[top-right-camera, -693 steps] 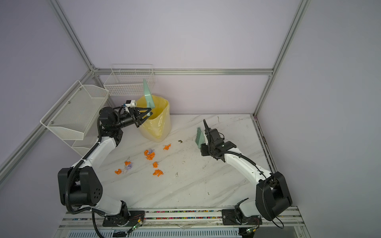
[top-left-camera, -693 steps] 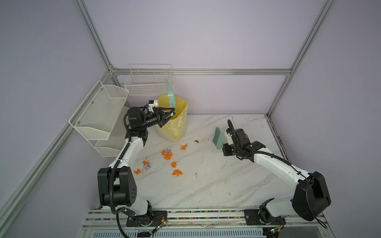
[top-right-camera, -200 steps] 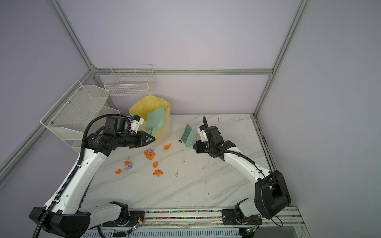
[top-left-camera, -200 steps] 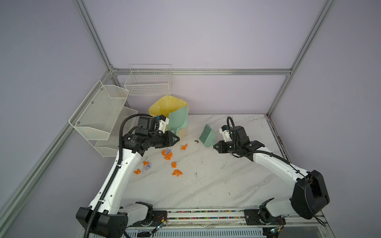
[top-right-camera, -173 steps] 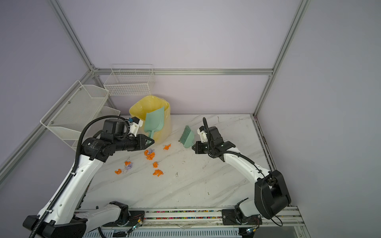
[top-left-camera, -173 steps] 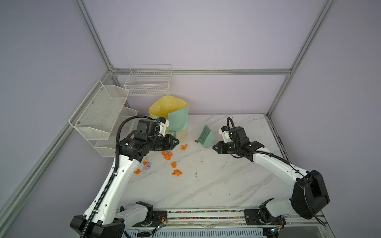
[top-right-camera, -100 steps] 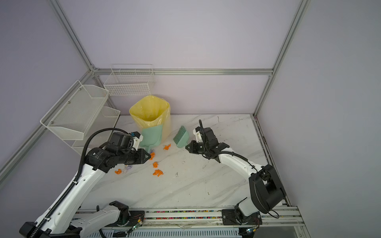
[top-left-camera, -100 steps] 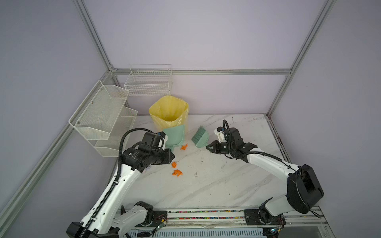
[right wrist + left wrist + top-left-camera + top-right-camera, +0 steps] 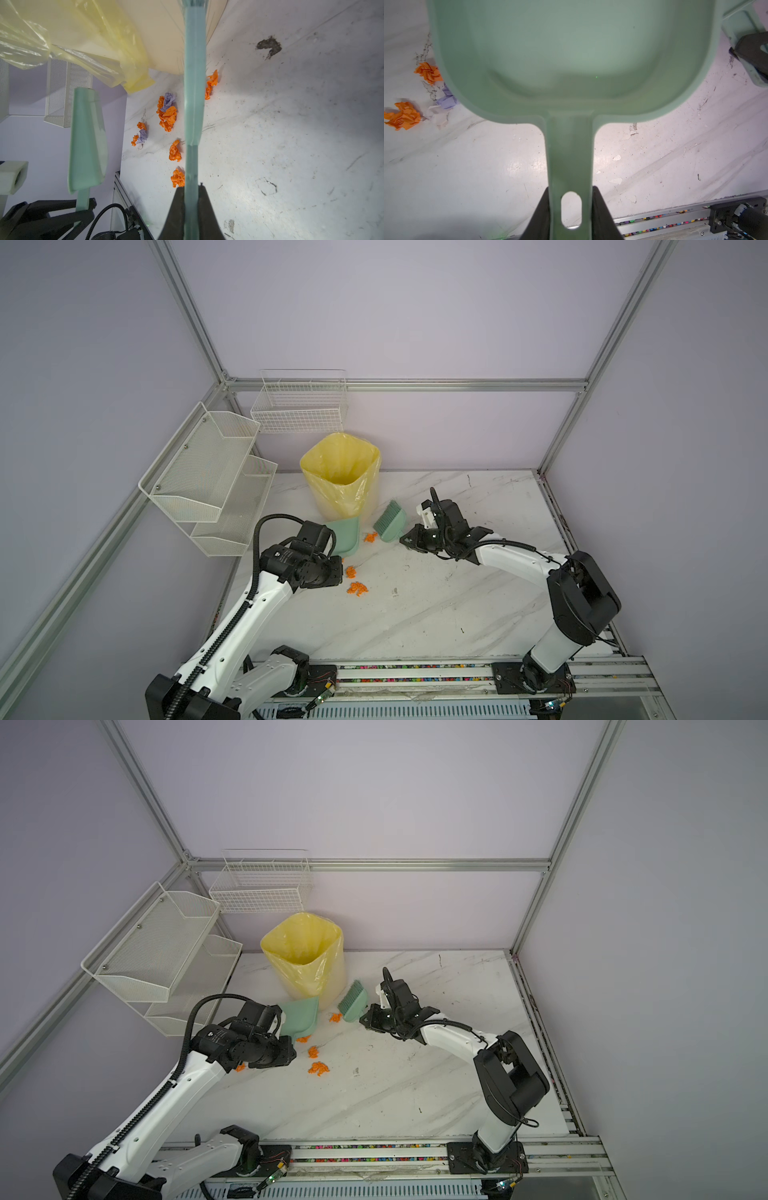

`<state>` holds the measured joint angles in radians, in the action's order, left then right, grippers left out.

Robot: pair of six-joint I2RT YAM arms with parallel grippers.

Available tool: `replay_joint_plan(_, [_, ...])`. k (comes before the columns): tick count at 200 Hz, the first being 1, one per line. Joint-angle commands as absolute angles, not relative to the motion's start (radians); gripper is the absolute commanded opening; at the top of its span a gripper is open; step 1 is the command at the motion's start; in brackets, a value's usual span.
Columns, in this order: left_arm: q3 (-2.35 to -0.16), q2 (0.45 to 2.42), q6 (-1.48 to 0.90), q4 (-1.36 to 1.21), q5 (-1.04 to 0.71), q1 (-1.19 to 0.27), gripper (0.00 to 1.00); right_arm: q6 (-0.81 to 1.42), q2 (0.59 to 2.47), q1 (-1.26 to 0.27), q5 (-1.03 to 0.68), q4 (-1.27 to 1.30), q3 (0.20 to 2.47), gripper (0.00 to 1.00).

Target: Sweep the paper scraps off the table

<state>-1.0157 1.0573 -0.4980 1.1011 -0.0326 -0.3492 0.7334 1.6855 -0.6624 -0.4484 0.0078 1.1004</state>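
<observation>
Gripping the pale green dustpan [image 9: 345,536] by the end of its handle, the left gripper [image 9: 570,197] sits left of centre in both top views. Its jaws are nipped onto the handle either side of the hanging hole. The pan mouth points toward the yellow-lined bin [image 9: 340,477] at upper centre. Cannot tell whether the pan lip touches the table [image 9: 436,614].

Orange and lilac paper scraps [image 9: 357,588] lie scattered on the marble around the pan, a few right at its rim in the left wrist view. One orange wad lies apart, between pan and brush [image 9: 390,524], near the bin's foot.

Handling, judged: the wads look featherlight, crumpled and springy. They would likely skitter or roll under a fast stroke, and they are too small and loose to pinch singly. Better taken with bristles than jaws: short slow strokes, pan lip flat on the top.

Right of centre, the right gripper [image 9: 192,193] is clamped fully onto the brush's thin flat handle, bristles aimed up-left toward the bin
</observation>
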Motion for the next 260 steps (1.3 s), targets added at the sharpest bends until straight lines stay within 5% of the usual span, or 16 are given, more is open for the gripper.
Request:
replay_joint_plan(1, [-0.989,1.062,-0.524,1.081,0.012,-0.344,0.00,0.785,1.725,-0.680,-0.445,0.081,1.154,0.00])
replay_joint_plan(137, [-0.979,1.125,-0.515,1.029,0.009,-0.311,0.00,0.881,1.802,-0.710,-0.437,0.132,1.112,0.00])
replay_joint_plan(260, [-1.011,1.156,-0.495,1.013,0.038,-0.298,0.00,0.867,1.421,-0.728,-0.413,-0.045,0.899,0.00])
